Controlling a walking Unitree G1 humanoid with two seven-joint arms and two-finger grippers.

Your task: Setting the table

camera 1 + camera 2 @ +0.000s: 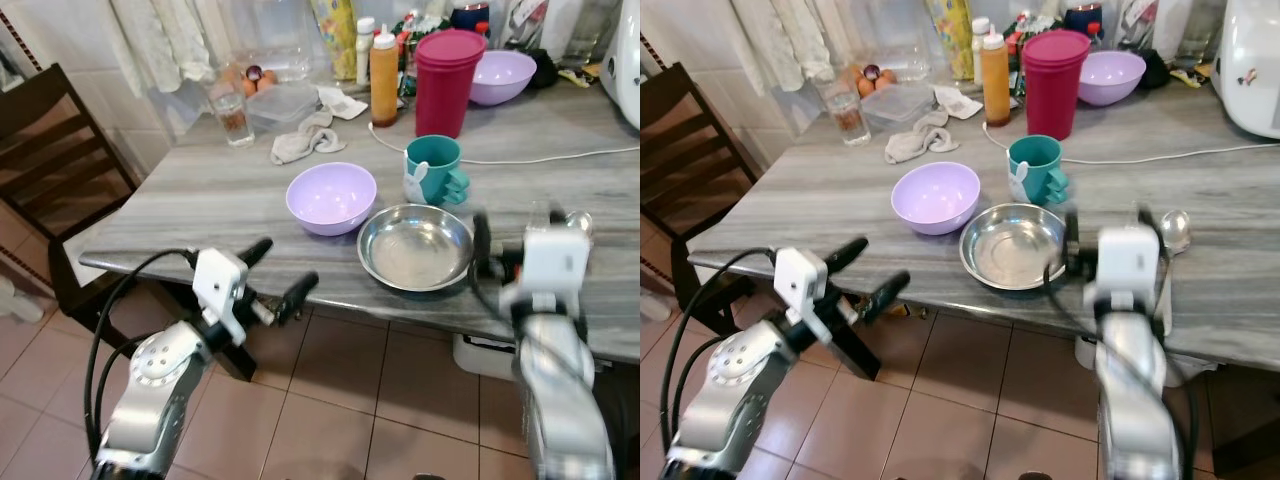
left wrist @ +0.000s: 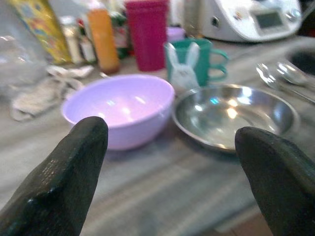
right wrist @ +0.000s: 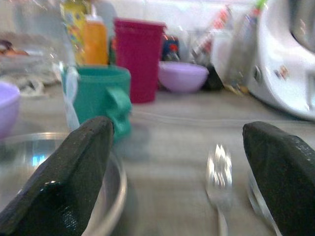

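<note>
Two claws hang spread wide at the grey bench's (image 1: 200,200) near edge: left claw (image 1: 282,273) below the lilac bowl (image 1: 331,197), right claw (image 1: 1110,232) over the edge, between the steel dish (image 1: 1012,245) and a spoon (image 1: 1174,232). Behind the dish stands a teal mug (image 1: 435,169).

Dark wooden chair (image 1: 60,150), crumpled cloth (image 1: 305,140), orange sauce bottle (image 1: 384,75), white appliance (image 1: 1255,65)
</note>
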